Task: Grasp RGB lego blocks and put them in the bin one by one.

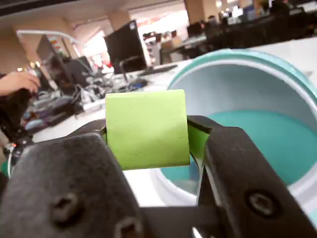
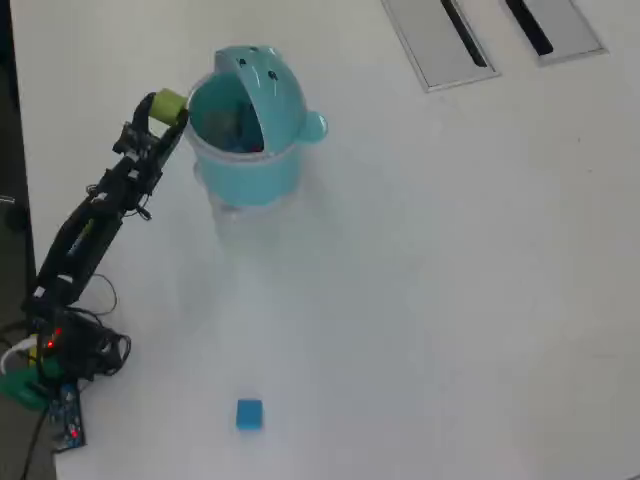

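My gripper [image 1: 148,136] [image 2: 167,106] is shut on the yellow-green lego block [image 1: 147,128] [image 2: 170,103], held in the air just left of the teal bin's [image 2: 245,160] rim in the overhead view. The bin's lid [image 2: 262,80] stands flipped open, and the wrist view looks into the bin's teal inside [image 1: 270,139] just beyond the block. A blue lego block [image 2: 249,414] lies on the white table near the front edge. A red block does not show clearly in either view.
The arm's base and its wiring [image 2: 55,360] sit at the table's left edge in the overhead view. Two grey slotted panels [image 2: 490,30] lie at the top right. In the wrist view, desks and monitors [image 1: 126,47] fill the background.
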Controlling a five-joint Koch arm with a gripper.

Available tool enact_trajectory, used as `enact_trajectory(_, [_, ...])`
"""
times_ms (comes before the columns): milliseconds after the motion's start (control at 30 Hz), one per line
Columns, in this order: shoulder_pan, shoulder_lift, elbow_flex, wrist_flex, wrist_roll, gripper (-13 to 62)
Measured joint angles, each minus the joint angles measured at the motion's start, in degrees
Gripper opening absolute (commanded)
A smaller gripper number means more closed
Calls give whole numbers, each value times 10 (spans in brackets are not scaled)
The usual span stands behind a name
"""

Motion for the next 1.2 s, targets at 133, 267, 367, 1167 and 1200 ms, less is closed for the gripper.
enact_trajectory(133, [-2,-31,-12,1,-12,77])
enact_trajectory(267, [-2,-70,-54,1,-13,77])
enact_trajectory(367, [2,-114,-118,13,-18,77])
enact_trajectory(1167, [25,-215,-215,15,-154,231])
enact_trajectory(1200, [25,-215,-215,15,-172,242])
